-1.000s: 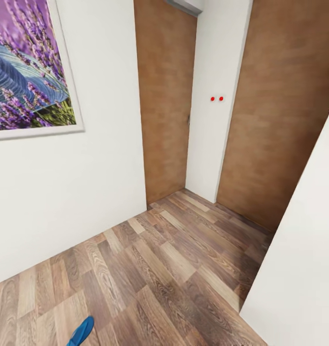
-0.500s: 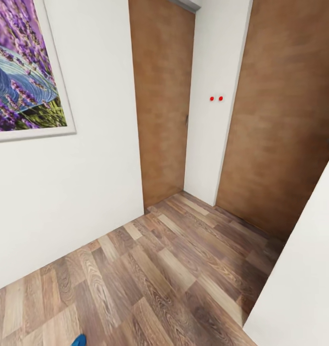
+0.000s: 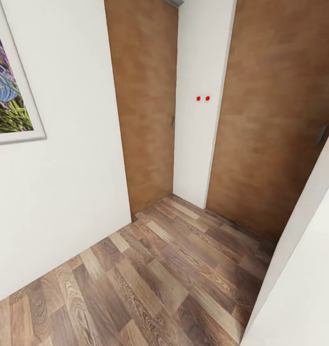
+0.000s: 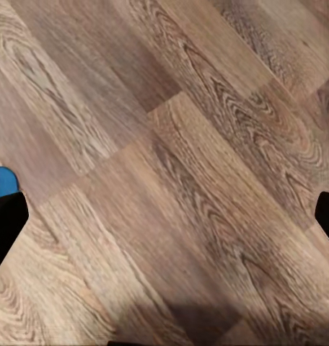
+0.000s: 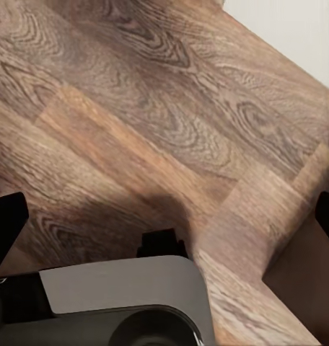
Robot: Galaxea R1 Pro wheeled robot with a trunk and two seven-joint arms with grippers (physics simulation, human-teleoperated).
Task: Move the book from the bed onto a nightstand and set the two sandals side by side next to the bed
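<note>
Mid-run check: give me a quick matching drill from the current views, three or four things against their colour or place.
Things:
1. framed picture
2. two small dots
3. sandal tip
4. wooden door panels

Descriptions:
a. bright blue, at the edge of the left wrist view
b. red, on the white wall strip
c. brown, either side of that strip
d. purple and green, on the left wall

Pairs: 1-d, 2-b, 3-a, 4-c

- floor (image 3: 150, 278): brown wood planks, swirly grain
- walls (image 3: 68, 192): plain white
- doors (image 3: 143, 96): warm tan-brown
- picture (image 3: 8, 91): purple, green, blue, white frame
- two tiny dots (image 3: 203, 98): bright red
- sandal (image 4: 1, 180): bright blue
</note>
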